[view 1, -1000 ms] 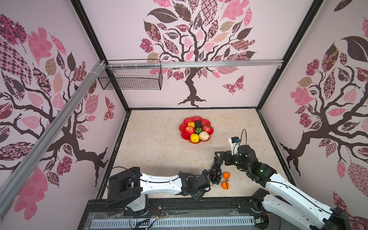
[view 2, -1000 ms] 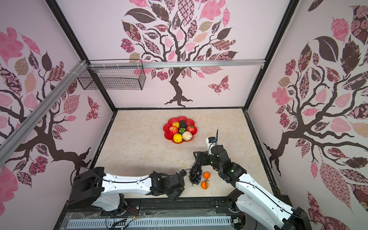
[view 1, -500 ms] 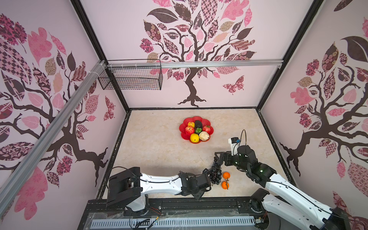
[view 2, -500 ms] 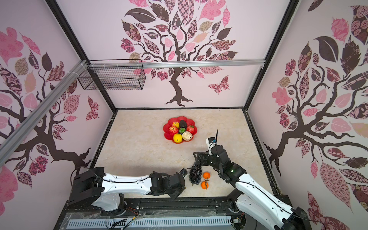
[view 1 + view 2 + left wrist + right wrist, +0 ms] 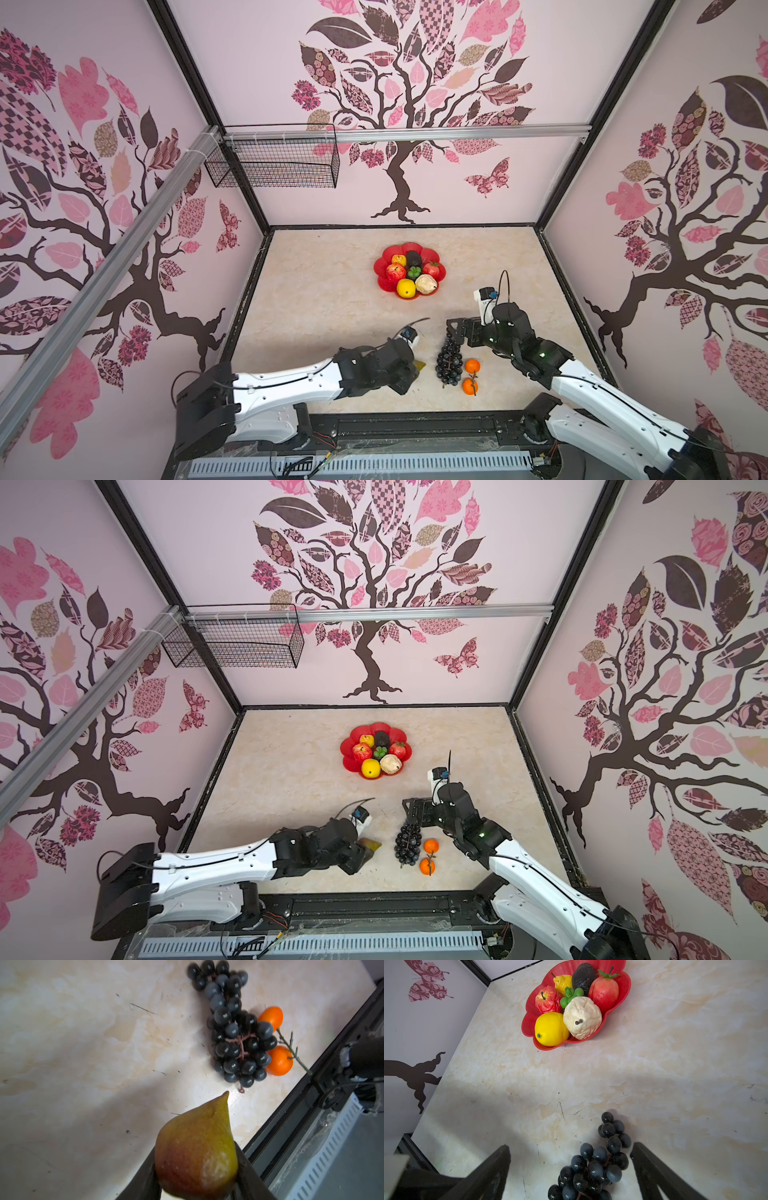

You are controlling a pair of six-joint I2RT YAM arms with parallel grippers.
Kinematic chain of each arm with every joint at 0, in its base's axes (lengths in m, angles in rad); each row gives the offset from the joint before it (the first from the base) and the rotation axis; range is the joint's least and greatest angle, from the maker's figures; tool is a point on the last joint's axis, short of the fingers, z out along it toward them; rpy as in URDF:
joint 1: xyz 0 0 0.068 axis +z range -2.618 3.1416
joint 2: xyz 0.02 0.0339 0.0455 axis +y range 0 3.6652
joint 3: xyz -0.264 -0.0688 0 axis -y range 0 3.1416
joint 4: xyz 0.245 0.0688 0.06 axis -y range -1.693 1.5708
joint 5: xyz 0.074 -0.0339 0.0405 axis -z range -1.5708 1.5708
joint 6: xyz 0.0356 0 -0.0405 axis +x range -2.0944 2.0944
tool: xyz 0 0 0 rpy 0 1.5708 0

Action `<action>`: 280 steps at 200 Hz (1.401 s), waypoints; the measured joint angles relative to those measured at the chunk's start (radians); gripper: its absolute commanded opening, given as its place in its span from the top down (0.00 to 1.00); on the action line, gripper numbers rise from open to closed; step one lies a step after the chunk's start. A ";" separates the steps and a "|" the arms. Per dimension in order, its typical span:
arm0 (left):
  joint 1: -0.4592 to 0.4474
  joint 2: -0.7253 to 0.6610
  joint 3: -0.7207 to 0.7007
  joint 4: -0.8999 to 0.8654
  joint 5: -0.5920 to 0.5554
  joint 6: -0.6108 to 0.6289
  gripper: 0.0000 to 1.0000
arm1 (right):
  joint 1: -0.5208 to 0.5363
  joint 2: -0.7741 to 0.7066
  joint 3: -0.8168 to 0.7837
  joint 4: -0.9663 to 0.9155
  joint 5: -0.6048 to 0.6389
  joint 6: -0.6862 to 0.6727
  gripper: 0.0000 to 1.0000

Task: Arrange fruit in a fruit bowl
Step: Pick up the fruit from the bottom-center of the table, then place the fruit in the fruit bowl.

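Pinching fig (image 5: 195, 1147) in left tool (image 5: 196, 1169); right tool (image 5: 570, 1148) spread wide, held above grape bunch (image 5: 593, 1167) tip.

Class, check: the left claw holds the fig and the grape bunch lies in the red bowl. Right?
No: the left claw holds the fig, but the grape bunch lies on the table beside the oranges, as a top view shows.

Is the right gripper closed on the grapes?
No, the right gripper has its jaws wide apart, with the grapes lying on the table below them.
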 measured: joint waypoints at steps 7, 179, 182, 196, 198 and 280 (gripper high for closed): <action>0.041 -0.038 -0.021 0.026 0.023 -0.007 0.55 | 0.000 0.006 0.000 0.001 -0.013 0.000 0.07; 0.414 -0.120 -0.250 0.597 0.502 0.083 0.57 | 0.225 0.212 0.174 0.141 -0.187 0.277 0.06; 0.409 -0.121 -0.253 0.605 0.500 0.090 0.57 | 0.231 0.216 0.180 0.139 -0.186 0.282 0.06; 0.385 -0.128 -0.267 0.628 0.486 0.119 0.57 | 0.259 0.229 0.204 0.138 -0.184 0.312 0.06; 0.383 -0.129 -0.268 0.630 0.484 0.122 0.57 | 0.262 0.231 0.208 0.137 -0.184 0.316 0.06; 0.306 -0.197 -0.331 0.769 0.311 0.272 0.59 | 0.283 0.278 0.218 0.126 -0.204 0.425 0.07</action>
